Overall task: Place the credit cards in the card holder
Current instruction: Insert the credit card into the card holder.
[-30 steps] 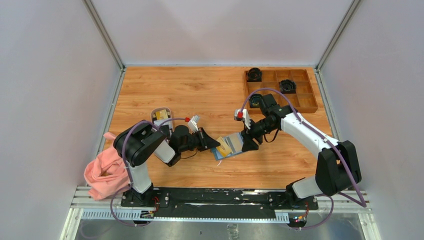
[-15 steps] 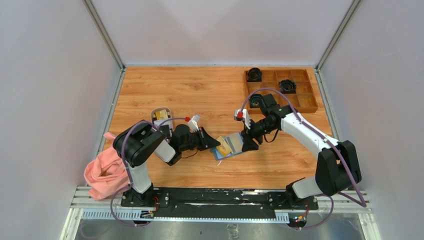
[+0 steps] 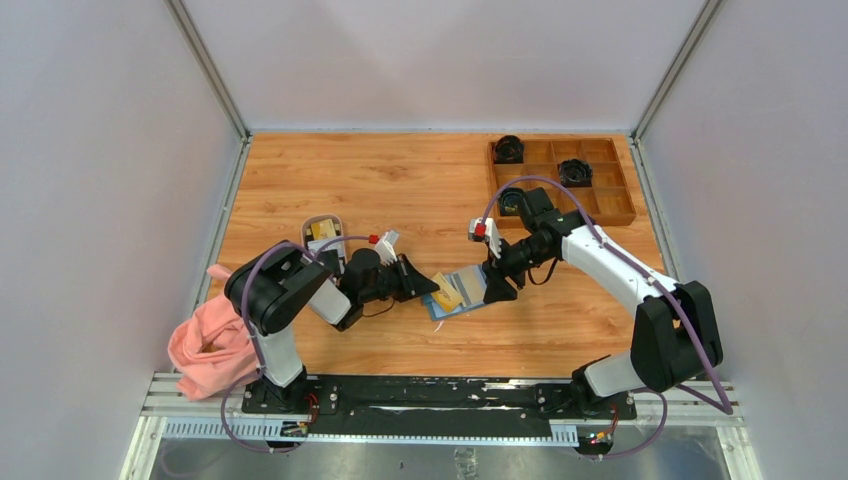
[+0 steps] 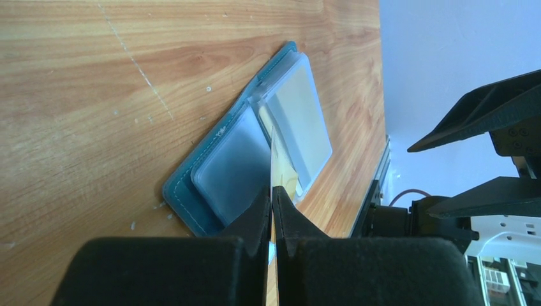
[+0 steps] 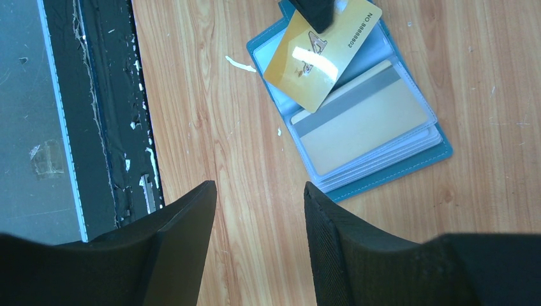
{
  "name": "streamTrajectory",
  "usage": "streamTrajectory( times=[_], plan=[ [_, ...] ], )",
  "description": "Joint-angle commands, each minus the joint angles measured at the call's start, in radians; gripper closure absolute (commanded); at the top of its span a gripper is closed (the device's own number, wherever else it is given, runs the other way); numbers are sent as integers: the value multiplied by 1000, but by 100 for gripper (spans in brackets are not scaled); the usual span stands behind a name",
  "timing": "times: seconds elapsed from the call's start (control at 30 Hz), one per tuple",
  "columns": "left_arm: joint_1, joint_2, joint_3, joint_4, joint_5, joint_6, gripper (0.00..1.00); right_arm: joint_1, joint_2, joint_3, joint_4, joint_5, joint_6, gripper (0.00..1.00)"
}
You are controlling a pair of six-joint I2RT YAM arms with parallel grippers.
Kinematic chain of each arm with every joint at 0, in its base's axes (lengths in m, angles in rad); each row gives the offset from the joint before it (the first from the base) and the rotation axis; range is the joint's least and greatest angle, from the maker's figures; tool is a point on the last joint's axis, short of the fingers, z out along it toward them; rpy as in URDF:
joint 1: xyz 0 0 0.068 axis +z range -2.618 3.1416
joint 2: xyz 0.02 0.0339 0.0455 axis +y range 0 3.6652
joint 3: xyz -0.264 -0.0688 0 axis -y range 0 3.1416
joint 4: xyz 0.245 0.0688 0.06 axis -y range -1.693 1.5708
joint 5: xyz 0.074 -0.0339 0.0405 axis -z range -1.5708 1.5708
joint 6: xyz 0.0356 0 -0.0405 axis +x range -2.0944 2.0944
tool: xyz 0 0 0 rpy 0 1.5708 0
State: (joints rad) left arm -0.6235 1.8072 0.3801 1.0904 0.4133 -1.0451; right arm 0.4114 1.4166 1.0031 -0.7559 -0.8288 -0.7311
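Top external view showed you the small flat teal-blue folding card holder (image 3: 478, 285) lying open on the wooden tabletop (image 3: 400, 180), between your two arms. Your left fingers (image 4: 252, 220) were pinched shut on a thin gold plastic card (image 5: 322, 54), gripping it by one long edge. Its free edge lay tilted over the half of the holder nearer the left arm. Whether it had entered a pocket, you could not tell. From the left wrist that card appeared edge-on, a thin line rising from between the fingers. A beige card with a grey stripe (image 5: 363, 121) sat inside the top clear pocket of the other half. Your right fingers (image 5: 182, 223) stood partly apart, holding nothing, at the holder's right edge; whether they touched it you could not tell. A brown wooden compartment tray (image 3: 612, 208) sat at the far right, and a crumpled pink cloth (image 3: 205, 345) at the near left.
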Motion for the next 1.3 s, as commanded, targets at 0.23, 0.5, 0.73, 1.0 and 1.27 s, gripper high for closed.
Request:
streamTrajectory(
  times=[0.23, 0.5, 0.73, 1.0, 1.27],
  plan=[
    [8, -59, 4, -114, -53, 56, 100, -10, 0, 1, -13, 0, 4, 43],
    [8, -44, 13, -118, -57, 52, 100, -10, 1, 1, -13, -1, 2, 43],
    [3, -22, 29, -116, -57, 43, 100, -10, 2, 0, -13, -3, 2, 43],
    [-12, -4, 38, -116, -74, 36, 100, -9, 1, 0, -13, -1, 2, 43],
    [-14, -14, 31, -121, -86, 30, 100, -10, 1, 1, -13, -1, 1, 43]
  ],
)
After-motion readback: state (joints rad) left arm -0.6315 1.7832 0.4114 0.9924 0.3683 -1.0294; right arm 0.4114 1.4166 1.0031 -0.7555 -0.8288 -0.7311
